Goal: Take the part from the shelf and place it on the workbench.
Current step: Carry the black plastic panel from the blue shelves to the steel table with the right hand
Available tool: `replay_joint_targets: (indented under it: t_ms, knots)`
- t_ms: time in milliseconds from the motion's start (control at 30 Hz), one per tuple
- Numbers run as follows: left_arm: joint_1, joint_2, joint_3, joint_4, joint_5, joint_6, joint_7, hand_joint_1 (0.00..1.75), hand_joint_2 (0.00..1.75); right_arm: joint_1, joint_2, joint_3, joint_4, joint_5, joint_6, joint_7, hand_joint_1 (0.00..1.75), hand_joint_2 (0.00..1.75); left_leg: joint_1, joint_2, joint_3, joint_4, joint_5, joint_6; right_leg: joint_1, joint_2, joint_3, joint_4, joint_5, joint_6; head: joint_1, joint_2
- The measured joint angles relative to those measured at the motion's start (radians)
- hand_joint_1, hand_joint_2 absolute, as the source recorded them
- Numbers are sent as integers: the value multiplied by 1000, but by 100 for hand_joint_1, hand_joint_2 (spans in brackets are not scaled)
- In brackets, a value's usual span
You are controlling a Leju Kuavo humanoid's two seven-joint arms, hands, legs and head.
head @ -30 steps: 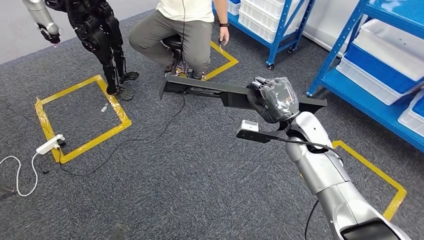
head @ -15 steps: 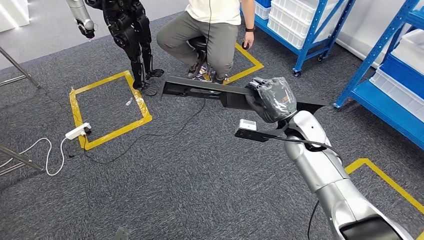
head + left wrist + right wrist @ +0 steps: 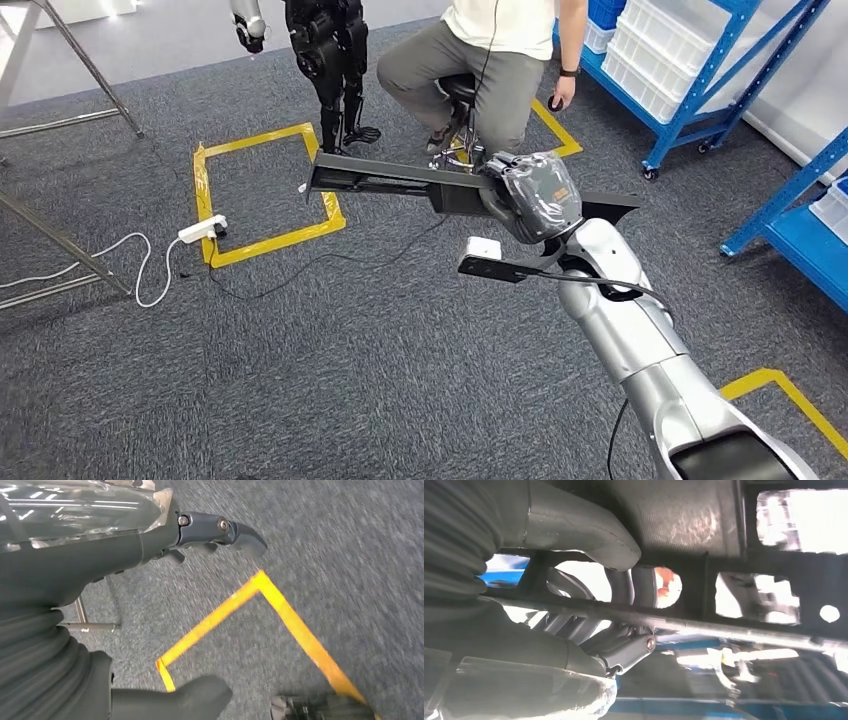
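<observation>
The part (image 3: pixel 390 183) is a long black plastic bar with cut-outs, held roughly level above the carpet. My right hand (image 3: pixel 535 197) grips it near its right end, the bar reaching out to the left past the hand. The right wrist view shows the dark fingers (image 3: pixel 624 650) wrapped around a rib of the part (image 3: pixel 704 525). My left hand (image 3: pixel 75 580) hangs over the grey carpet, thumb and fingers apart, holding nothing.
A person sits on a stool (image 3: pixel 500 60) straight ahead, with another robot's black legs (image 3: pixel 335 60) beside them. Blue shelves (image 3: pixel 690 70) with white bins stand at the right. Yellow floor tape (image 3: pixel 265 195), a power strip (image 3: pixel 202 231) with cables and metal frame legs (image 3: pixel 60 240) are at the left.
The camera has turned left, so the whole scene has slid to the right in the picture. My right hand keeps the same grip on the part.
</observation>
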Motion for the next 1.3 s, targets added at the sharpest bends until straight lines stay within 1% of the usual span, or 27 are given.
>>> replay_joint_targets:
  t_ms: [33,67,100,133,167,233,267,333,400,433,467,533,600,633,667,700,767,833,867,933,1000,1067,1133,1167,1200,1267,1300]
  knots:
    - [-1,1,-1,0,-2,0,2,0,175,0,-2,2,0,0,0,1,175,175,0,-13,2,-3,2,1,-5,30,-27,61,-24,-2,1,0]
    - [-2,2,-3,0,-4,0,4,0,175,1,-4,4,1,0,1,2,175,175,2,-29,2,-3,3,3,-8,47,-61,129,-48,-4,2,0]
    - [-2,2,-3,0,-5,0,7,0,175,3,-6,6,1,0,2,2,175,175,3,-45,1,-3,3,3,-11,54,-89,181,-63,-1,3,0]
    - [-2,2,-3,1,-6,0,10,0,175,4,-7,8,2,0,3,3,175,175,4,-61,1,-2,3,2,-14,56,-103,202,-64,6,3,0]
    - [-1,3,-3,2,-8,-1,13,0,175,3,-7,10,2,0,5,4,175,175,5,-76,2,-1,3,1,-18,58,-99,186,-49,17,3,0]
    - [1,4,-4,3,-12,-3,16,0,175,-2,-6,13,2,0,10,7,175,175,10,-106,0,8,-1,-7,-30,84,-46,59,11,42,3,0]
    - [1,6,-4,3,-14,-4,17,0,175,-5,-5,14,2,-1,12,9,175,175,11,-119,-5,16,-4,-14,-35,103,-17,-3,36,48,4,0]
    - [2,10,-4,3,-16,-5,17,0,175,-6,-2,16,1,0,13,12,175,175,13,-140,-17,28,-8,-27,-37,124,12,-62,55,43,5,0]
    - [7,12,-4,4,-17,-6,17,0,175,-5,4,22,1,1,13,14,175,175,16,-154,-24,31,-6,-37,-32,105,14,-63,56,29,6,0]
    - [11,13,-4,5,-17,-7,17,0,175,-5,7,24,1,1,13,16,175,175,16,-140,-30,40,-10,-42,-32,96,16,-65,57,22,5,0]
    - [13,14,-5,5,-17,-7,18,0,175,-6,9,25,0,2,13,17,175,175,15,-113,-41,64,-22,-46,-32,85,19,-67,58,14,3,0]
    - [13,16,-7,6,-18,-7,19,0,175,-7,11,26,-1,2,13,20,175,175,12,-46,-91,166,-74,-53,-28,64,25,-70,55,1,-3,0]
    - [11,16,-10,6,-18,-7,19,0,175,-6,11,27,-2,2,13,20,175,175,16,-24,-154,287,-124,-56,-21,38,27,-70,51,-6,-5,0]
    - [12,15,-10,6,-18,-8,19,0,175,-5,11,28,-2,2,13,21,175,175,18,-22,-171,314,-128,-56,-18,25,28,-69,49,-9,-5,0]
    - [13,15,-11,6,-17,-8,19,0,175,-5,11,29,-2,2,13,21,175,175,19,-21,-168,305,-113,-54,-16,13,29,-69,47,-11,-5,0]
    - [14,15,-11,6,-17,-9,20,0,175,-6,12,29,-2,2,13,21,175,175,18,-16,-146,259,-84,-51,-14,1,32,-69,45,-13,-5,0]
    - [14,15,-12,6,-16,-9,20,0,175,-8,14,29,-2,2,13,21,175,175,11,23,-74,123,-26,-42,-8,-20,37,-70,39,-13,-5,0]
    - [14,16,-12,6,-16,-9,19,0,175,-11,17,30,-3,3,13,22,175,175,0,53,-35,48,-8,-33,-2,-39,41,-71,33,-7,-3,0]
    - [14,16,-12,6,-16,-9,18,0,175,-12,18,31,-3,4,13,22,175,175,-6,51,-35,43,-11,-29,-1,-48,42,-72,31,-4,-2,0]
    - [16,18,-12,6,-17,-9,16,0,175,-11,21,33,-4,7,13,25,175,175,-5,26,-31,32,-6,-21,-1,-55,44,-72,26,4,-1,0]
    - [17,19,-12,6,-20,-9,13,0,175,-10,22,33,-7,9,12,27,175,175,1,4,-19,17,2,-9,-2,-13,26,-25,1,6,0,0]
    - [13,20,-12,6,-24,-10,10,0,175,-3,17,33,-8,10,12,30,175,175,6,-22,-13,11,6,-1,-6,40,-35,97,-46,-1,3,0]
    - [11,21,-12,6,-25,-16,8,0,175,10,10,33,-8,11,12,33,175,175,7,-55,-13,12,5,0,-9,55,-98,201,-71,2,5,0]
    - [12,21,-12,6,-25,-20,8,0,175,16,7,33,-8,12,12,35,175,175,8,-72,-13,12,5,0,-11,57,-107,204,-62,8,5,0]
    - [13,21,-12,6,-25,-22,8,0,175,19,6,33,-9,12,12,37,175,175,9,-88,-13,14,5,-1,-14,60,-97,167,-38,18,5,0]
    - [15,21,-12,6,-25,-24,7,0,175,20,3,32,-13,14,12,40,175,175,9,-116,-15,22,1,-9,-24,92,-42,31,25,36,5,0]
    - [14,21,-12,6,-25,-24,6,0,175,21,3,31,-16,15,12,41,175,175,9,-129,-18,27,-2,-14,-29,107,-18,-22,48,38,6,0]
